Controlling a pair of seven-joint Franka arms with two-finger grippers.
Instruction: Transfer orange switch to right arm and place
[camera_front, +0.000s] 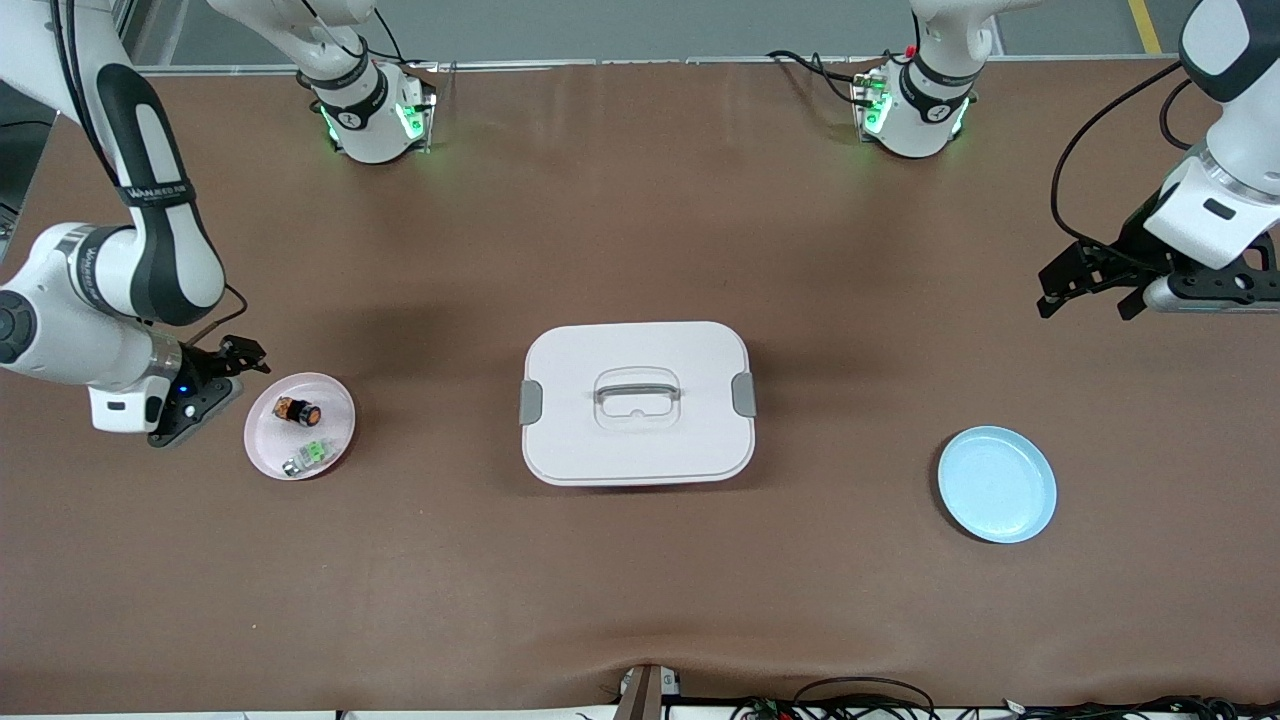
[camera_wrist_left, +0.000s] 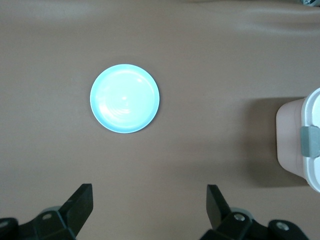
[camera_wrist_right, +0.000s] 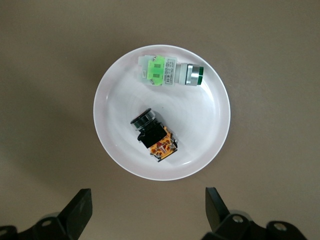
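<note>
Orange switch (camera_wrist_right: 154, 135) in pink plate (camera_front: 335, 400), label perhaps unreadable, both end effectors (camera_wrist_left: 147, 207) (camera_wrist_right: 145, 210) apart, moving.

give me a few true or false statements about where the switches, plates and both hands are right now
1. The orange switch lies on the pink plate. True.
2. The green-and-silver part lies on the blue plate. False: it shares the pink plate with the orange switch; the blue plate holds nothing.
3. The right hand grips the orange switch. False: it is open beside the pink plate, holding nothing.
4. The left hand is open over the table toward the left arm's end. True.
5. The white lidded box sits between the two plates. True.
</note>
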